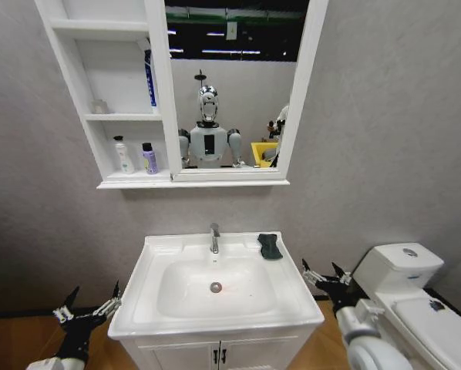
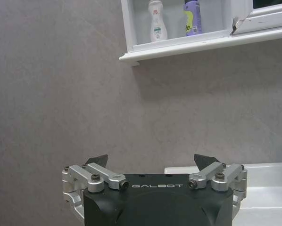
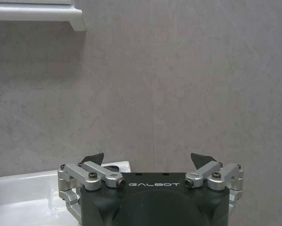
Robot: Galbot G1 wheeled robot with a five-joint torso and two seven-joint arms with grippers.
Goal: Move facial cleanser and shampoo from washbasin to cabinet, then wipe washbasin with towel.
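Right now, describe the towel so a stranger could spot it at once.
Find the white washbasin under the wall cabinet. On its back rim, right of the chrome tap, lies the towel, a small crumpled cloth. It is the only dark thing on the white ceramic.

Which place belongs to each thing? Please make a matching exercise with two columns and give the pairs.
Things:
1. towel
2. white bottle
3. left tool
4. right tool

Places:
A. lowest shelf of the cabinet
B. beside the washbasin, toilet side
C. washbasin rim, near the tap
D. low, at the washbasin's other side

Pairs: 1-C, 2-A, 3-D, 4-B
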